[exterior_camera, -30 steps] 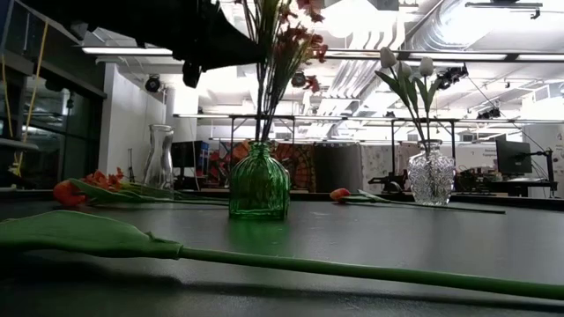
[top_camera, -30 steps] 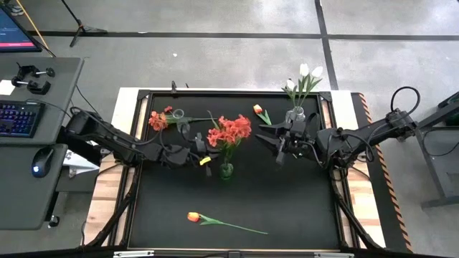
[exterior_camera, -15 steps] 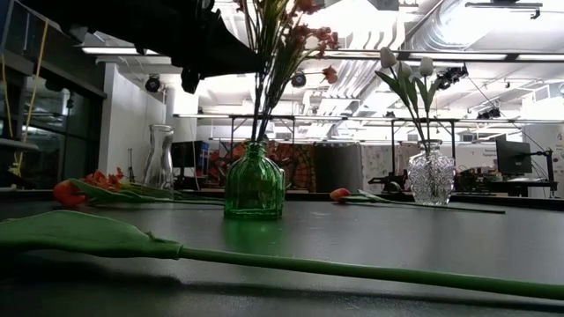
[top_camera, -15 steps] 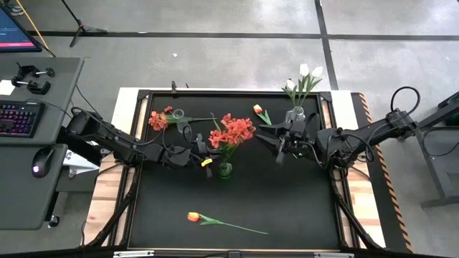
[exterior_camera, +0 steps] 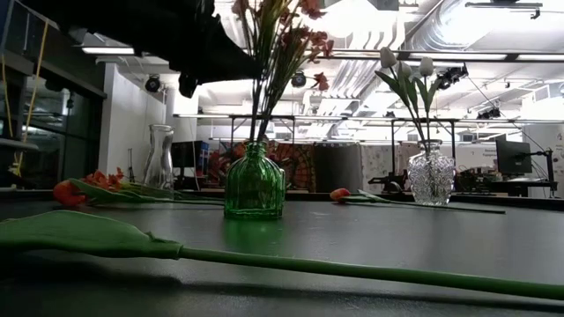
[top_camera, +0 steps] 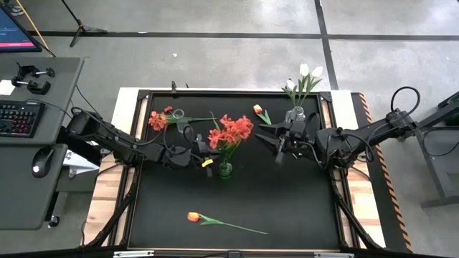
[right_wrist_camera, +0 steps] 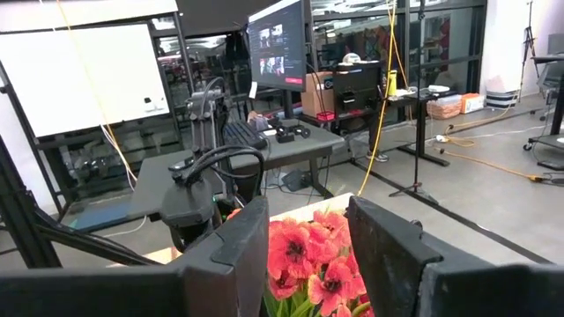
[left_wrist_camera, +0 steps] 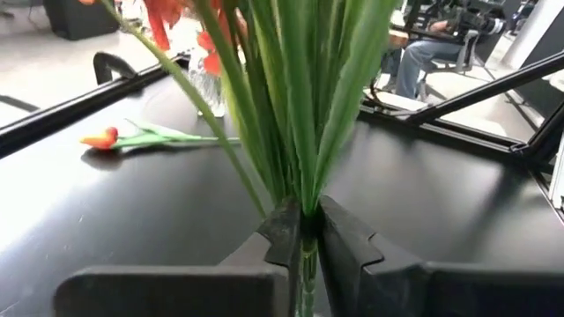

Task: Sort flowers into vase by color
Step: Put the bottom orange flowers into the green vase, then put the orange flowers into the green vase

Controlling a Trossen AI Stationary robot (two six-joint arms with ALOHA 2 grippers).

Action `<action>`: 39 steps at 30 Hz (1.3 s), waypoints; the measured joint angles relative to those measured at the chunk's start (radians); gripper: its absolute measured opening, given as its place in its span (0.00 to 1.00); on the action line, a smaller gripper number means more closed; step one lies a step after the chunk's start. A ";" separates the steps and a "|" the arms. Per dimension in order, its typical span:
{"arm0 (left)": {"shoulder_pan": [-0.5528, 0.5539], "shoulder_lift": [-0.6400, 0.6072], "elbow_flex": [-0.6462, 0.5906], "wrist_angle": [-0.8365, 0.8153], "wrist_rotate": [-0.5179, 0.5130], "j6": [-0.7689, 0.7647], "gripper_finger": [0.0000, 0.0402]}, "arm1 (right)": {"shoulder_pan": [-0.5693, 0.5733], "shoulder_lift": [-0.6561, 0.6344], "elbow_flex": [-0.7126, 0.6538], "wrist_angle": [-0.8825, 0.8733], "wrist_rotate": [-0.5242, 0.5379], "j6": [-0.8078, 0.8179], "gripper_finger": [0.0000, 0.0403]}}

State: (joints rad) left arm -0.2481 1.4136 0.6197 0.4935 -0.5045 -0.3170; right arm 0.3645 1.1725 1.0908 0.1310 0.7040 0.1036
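Observation:
A bunch of red-orange flowers stands with its stems in a green ribbed vase at mid-table. My left gripper reaches in from the table's left and is shut on the bunch's stems above the vase neck. White tulips stand in a clear vase at the far right. My right gripper hovers open beside that vase, above the table, with nothing between its fingers. One orange tulip lies at the far side. Another orange tulip lies near the front edge. My left gripper pinches the bunch's green stems between its two fingers, a little above the vase's neck. The fingers come nearly level from the table's left and lie across the stems. The bunch stands about upright, its lower stem ends inside the green vase.
A tall clear vase stands at the far left, with a red-orange flower lying beside it. The front tulip's long stem lies across the near part of the table. A desk with keyboard and mouse stands left of the table.
The blossoms of the held bunch have swayed sideways and back while its stems stayed in the green vase's neck. Both arms have kept their places.

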 joint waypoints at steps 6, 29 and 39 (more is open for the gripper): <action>0.000 0.000 0.000 -0.008 -0.003 0.012 0.18 | 0.000 0.000 0.000 0.000 0.000 -0.016 0.36; 0.000 -0.058 0.002 -0.088 0.125 -0.100 0.51 | 0.000 0.000 0.000 -0.019 0.000 -0.018 0.36; 0.000 -0.208 0.002 -0.252 0.133 -0.031 0.56 | 0.000 0.000 0.000 -0.009 0.000 -0.015 0.36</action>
State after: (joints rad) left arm -0.2481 1.2051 0.6212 0.2419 -0.3720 -0.3483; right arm 0.3645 1.1725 1.0908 0.1216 0.7043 0.0887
